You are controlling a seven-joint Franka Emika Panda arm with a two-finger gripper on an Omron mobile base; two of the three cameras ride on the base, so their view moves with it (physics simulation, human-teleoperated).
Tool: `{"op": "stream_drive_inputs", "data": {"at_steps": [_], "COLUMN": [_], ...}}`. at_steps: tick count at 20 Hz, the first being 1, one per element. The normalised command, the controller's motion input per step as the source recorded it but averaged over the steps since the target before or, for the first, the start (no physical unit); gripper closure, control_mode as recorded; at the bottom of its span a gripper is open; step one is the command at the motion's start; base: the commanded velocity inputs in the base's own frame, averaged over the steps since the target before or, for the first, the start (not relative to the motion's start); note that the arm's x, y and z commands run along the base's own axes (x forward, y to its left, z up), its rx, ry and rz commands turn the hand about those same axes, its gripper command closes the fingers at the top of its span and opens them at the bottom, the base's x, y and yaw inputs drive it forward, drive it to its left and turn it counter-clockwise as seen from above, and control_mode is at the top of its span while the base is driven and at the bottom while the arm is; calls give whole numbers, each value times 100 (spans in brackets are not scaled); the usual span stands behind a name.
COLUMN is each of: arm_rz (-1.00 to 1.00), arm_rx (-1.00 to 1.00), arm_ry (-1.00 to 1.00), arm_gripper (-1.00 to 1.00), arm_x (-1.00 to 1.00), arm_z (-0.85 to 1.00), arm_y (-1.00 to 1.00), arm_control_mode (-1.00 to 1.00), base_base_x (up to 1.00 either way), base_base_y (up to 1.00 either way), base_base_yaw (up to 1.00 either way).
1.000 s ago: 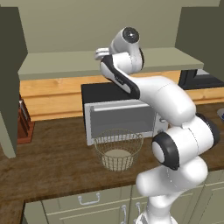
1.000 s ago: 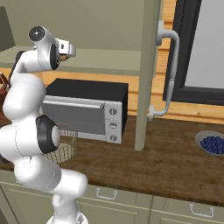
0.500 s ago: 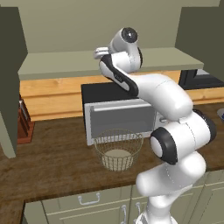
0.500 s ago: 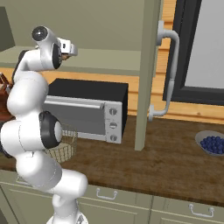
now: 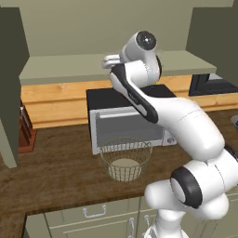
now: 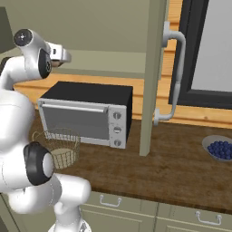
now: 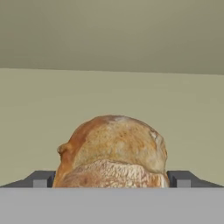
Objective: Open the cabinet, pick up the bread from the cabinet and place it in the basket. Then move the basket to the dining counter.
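The cabinet stands open, its pale shelf [image 5: 65, 69] bare and its right door [image 6: 152, 77] seen edge-on with a silver bar handle [image 6: 177, 68]. My gripper [image 5: 111, 60] [image 6: 61, 55] reaches in over the shelf. In the hand view the golden-brown bread [image 7: 113, 148] is held in my gripper [image 7: 111, 179]. It lies between the fingertips [image 7: 41, 178], with no gap at either side. The cream wire basket [image 5: 125, 158] [image 6: 56, 147] stands empty on the worktop in front of the toaster oven. The dining counter is out of view.
A black and silver toaster oven [image 5: 125, 125] [image 6: 86, 113] stands under the cabinet, behind the basket. A bowl of blueberries [image 6: 220, 148] sits at the worktop's right. The open left door [image 5: 9, 93] hangs over the worktop's left end, near a knife block [image 5: 25, 130].
The arm has shifted slightly, and the hand sits a little lower by the shelf. The jaws stay wide apart.
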Motion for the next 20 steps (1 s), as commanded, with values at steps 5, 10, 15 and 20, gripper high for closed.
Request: {"op": "stream_drive_inputs", "data": {"at_steps": [5,10,15,20], "arm_rz": [0,0,-1,0], "arm_rx": [0,2,8,13], "arm_ry": [0,0,0,2], "arm_gripper": [100,100,100,100], "arm_x": [-100,-100,-100,-100], "arm_z": [10,15,3,0], "arm_y": [0,0,0,0], "arm_control_mode": [-100,-100,-100,-100], "base_base_x": [0,0,0,0], "base_base_y": [0,0,0,0], "base_base_yaw": [0,0,0,0]}}
